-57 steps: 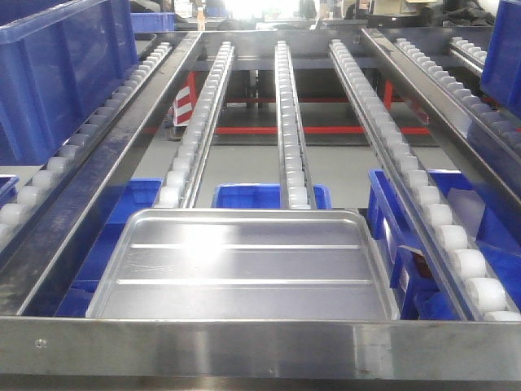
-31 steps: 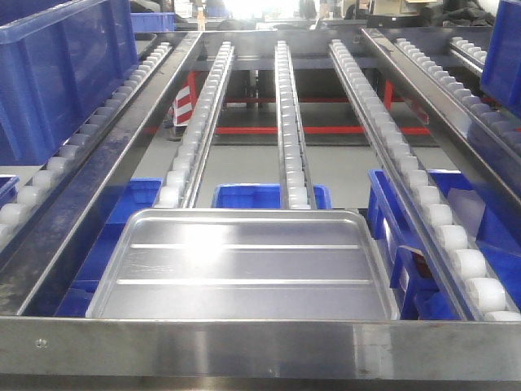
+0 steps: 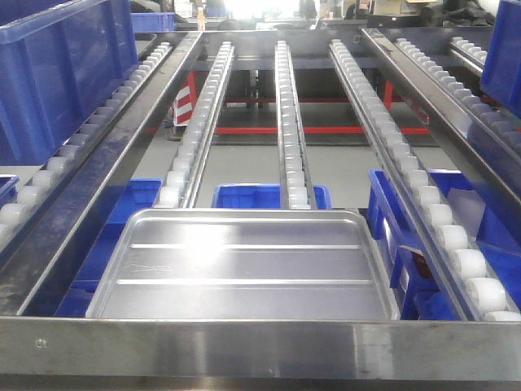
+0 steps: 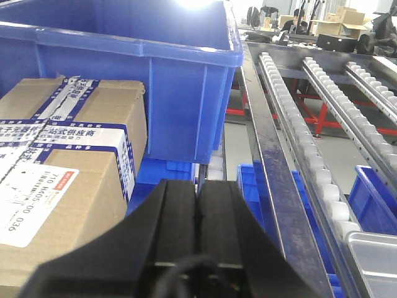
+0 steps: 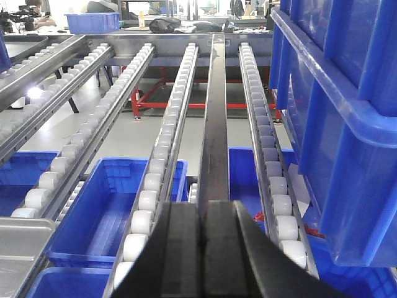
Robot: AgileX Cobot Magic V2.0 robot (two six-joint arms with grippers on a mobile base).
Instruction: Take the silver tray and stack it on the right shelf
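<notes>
The silver tray [image 3: 244, 265], shiny with two long raised ridges, lies flat on the roller rails of the shelf [image 3: 286, 122], right behind the flat steel front bar [image 3: 260, 349]. A corner of it shows at the lower right of the left wrist view [image 4: 377, 261] and at the lower left of the right wrist view [image 5: 18, 251]. My left gripper [image 4: 197, 183] is shut and empty, to the left of the tray. My right gripper [image 5: 203, 203] is shut and empty, to the right of the tray. Neither gripper shows in the front view.
A large blue bin [image 4: 124, 81] sits on the rack at left, with taped cardboard boxes [image 4: 56, 180] in front of it. Another large blue bin [image 5: 338, 118] stands at right. Blue crates [image 3: 269, 195] lie below the rails. A steel divider rail [image 5: 214, 118] runs ahead of my right gripper.
</notes>
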